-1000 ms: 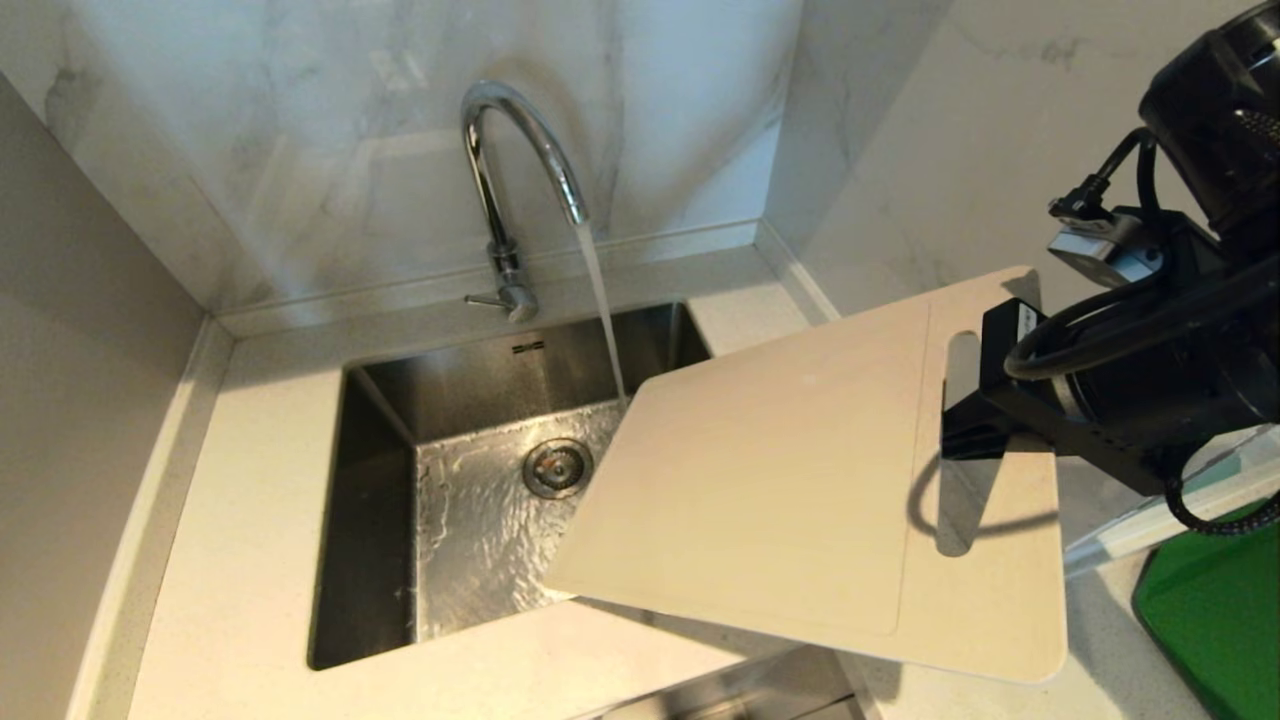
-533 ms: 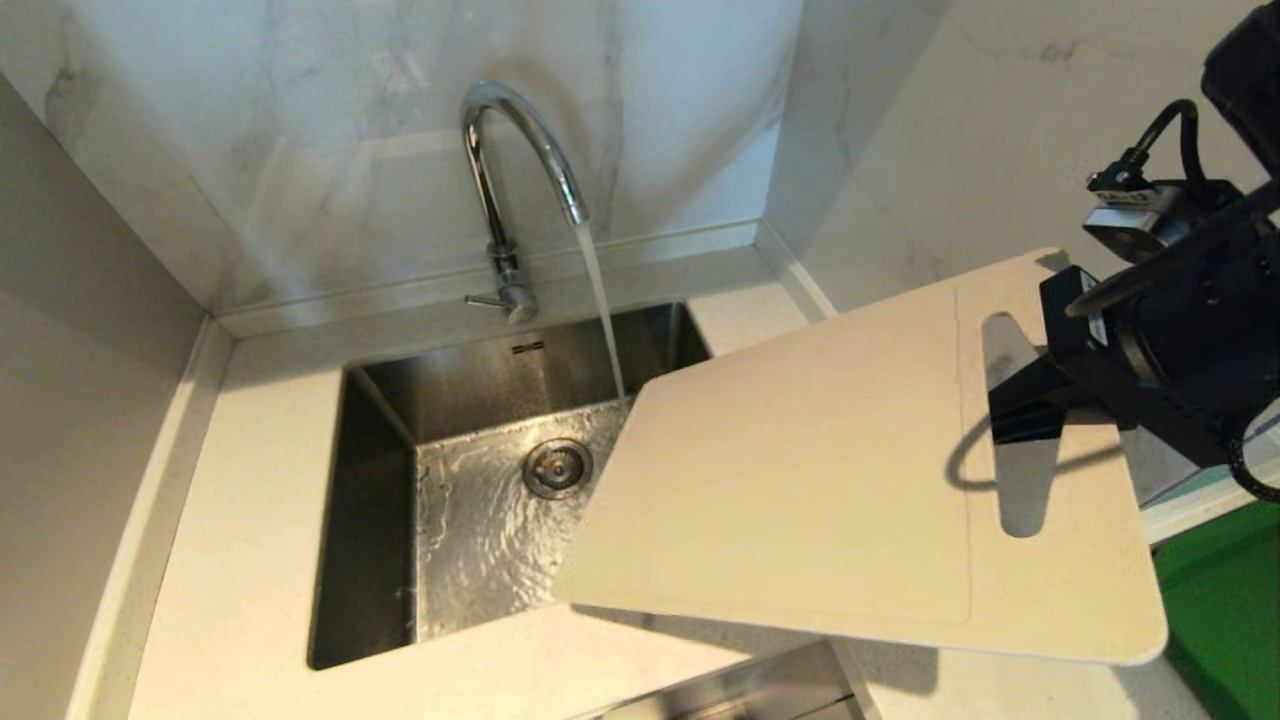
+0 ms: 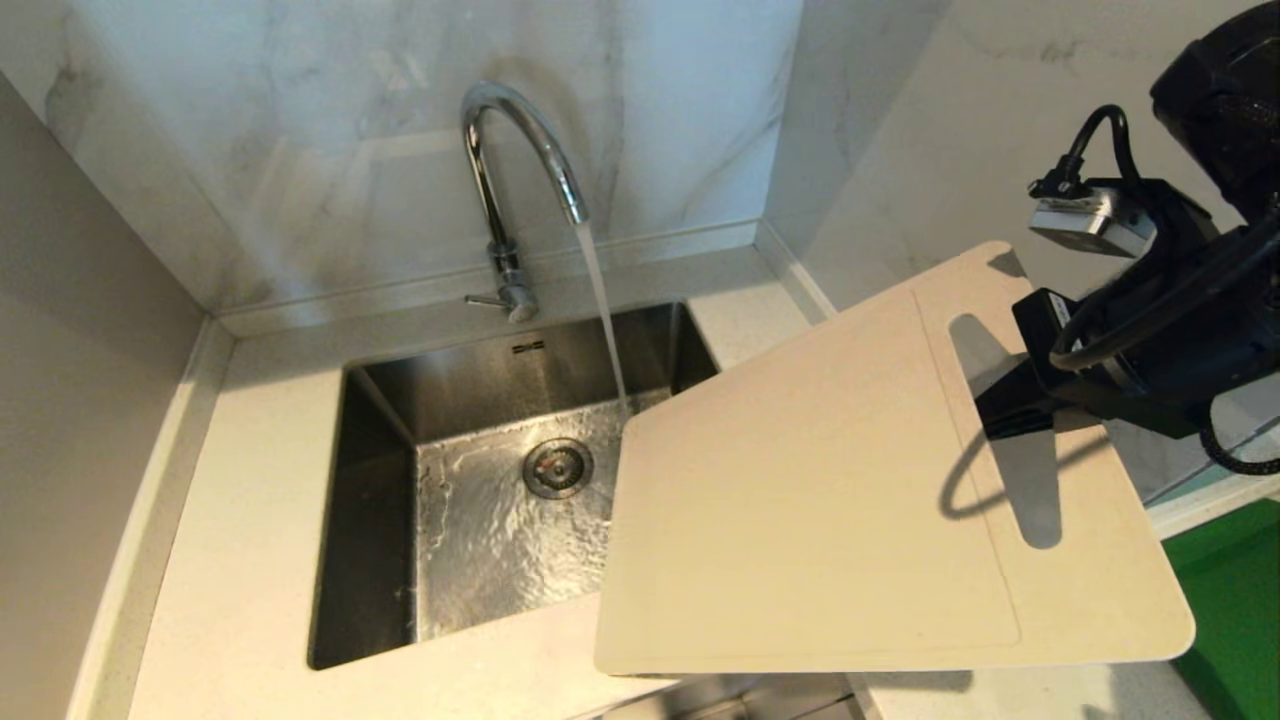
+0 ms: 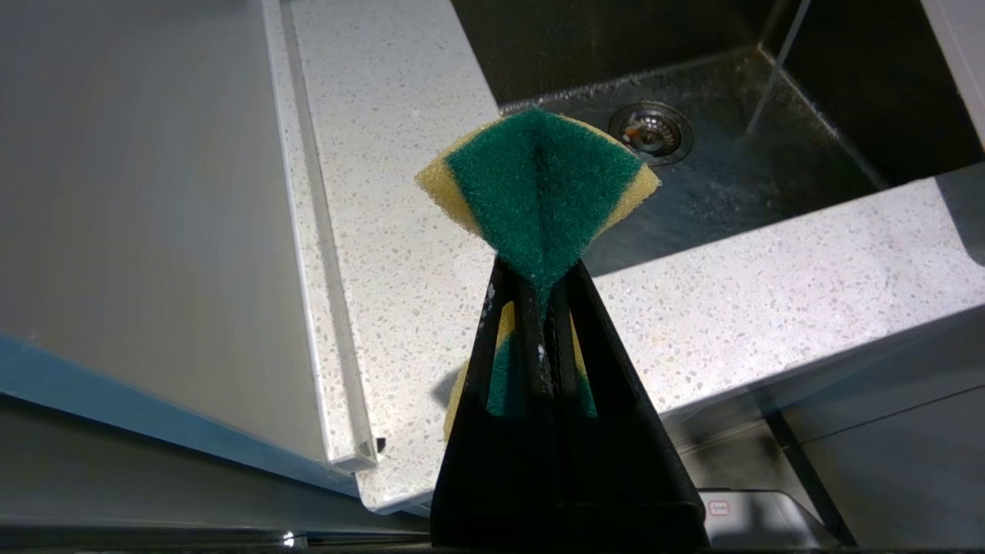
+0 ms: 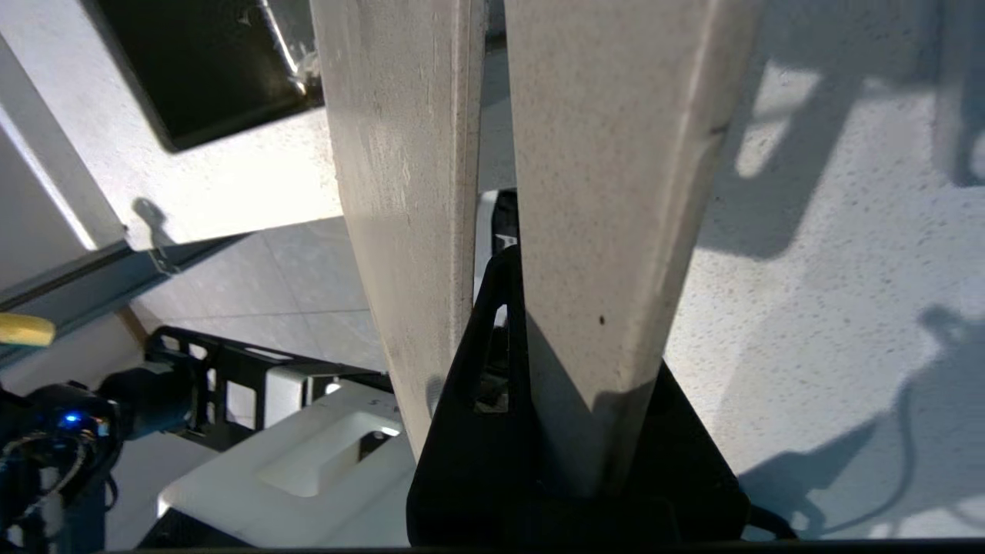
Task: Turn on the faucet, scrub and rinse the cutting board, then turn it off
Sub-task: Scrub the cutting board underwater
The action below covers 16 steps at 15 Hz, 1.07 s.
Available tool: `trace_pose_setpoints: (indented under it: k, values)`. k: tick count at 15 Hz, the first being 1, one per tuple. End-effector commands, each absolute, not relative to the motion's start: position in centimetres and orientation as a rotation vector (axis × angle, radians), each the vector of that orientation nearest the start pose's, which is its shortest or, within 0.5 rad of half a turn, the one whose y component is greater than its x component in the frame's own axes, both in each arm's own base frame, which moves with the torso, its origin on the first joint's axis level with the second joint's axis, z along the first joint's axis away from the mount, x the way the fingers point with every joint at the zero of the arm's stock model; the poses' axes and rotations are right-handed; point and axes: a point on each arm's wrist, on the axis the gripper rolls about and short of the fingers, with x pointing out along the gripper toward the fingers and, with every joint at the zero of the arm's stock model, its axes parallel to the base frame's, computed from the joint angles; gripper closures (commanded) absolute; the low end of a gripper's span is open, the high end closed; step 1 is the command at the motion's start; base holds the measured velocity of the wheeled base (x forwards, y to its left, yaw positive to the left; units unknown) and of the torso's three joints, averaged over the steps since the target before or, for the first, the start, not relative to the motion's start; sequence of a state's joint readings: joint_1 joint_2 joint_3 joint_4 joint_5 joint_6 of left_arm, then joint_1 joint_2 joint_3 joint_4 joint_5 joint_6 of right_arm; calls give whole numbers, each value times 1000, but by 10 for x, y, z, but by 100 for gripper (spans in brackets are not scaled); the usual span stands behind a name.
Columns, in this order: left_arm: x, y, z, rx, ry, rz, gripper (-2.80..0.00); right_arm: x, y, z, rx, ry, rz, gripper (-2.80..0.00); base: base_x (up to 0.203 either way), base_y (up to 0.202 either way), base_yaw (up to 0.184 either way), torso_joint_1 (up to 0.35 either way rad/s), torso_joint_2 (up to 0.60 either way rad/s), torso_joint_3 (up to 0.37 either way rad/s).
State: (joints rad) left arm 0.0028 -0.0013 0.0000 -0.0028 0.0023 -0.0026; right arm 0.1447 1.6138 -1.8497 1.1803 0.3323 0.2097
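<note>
Off-white cutting board (image 3: 820,490) held over the sink's (image 3: 380,500) right rim, right pincer (image 3: 1010,410) clamped at its slot handle, seemingly to bring it under the running faucet (image 3: 515,150). Left pincer (image 4: 539,308) clamped on sponge (image 4: 539,185), ready for scrubbing.

The sink (image 3: 380,520) is set into the countertop (image 3: 250,480). The faucet (image 3: 505,190) stands on the countertop at the far side of the sink, its spout arching over the basin. The drain (image 3: 557,467) lies in the basin floor, below and near of the spout. The cutting board (image 3: 830,500) is held above the right side of the sink, its left part over the basin, its right part over the countertop. The right gripper (image 3: 1010,410) is at the board's right end, by the slot. The mat (image 3: 1235,590) lies at the far right edge.
</note>
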Motion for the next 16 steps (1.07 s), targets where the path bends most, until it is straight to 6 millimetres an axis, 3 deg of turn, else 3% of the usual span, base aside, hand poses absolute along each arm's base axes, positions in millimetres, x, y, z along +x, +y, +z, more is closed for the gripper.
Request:
trace_pose_setpoints:
  k: [1, 5, 11, 16]
  values:
    - [-23, 0, 75, -3, -5, 6, 0, 232, 40, 333, 228, 1023, 360, 0, 0, 0, 0, 0, 0, 0]
    - [-23, 0, 75, -3, -5, 6, 0, 240, 41, 331, 102, 1017, 421, 0, 0, 0, 0, 0, 0, 0]
    - [-23, 0, 75, -3, -5, 6, 0, 250, 37, 337, 110, 914, 411, 0, 0, 0, 0, 0, 0, 0]
    - [-23, 0, 75, -3, -5, 6, 0, 273, 40, 338, 175, 817, 386, 0, 0, 0, 0, 0, 0, 0]
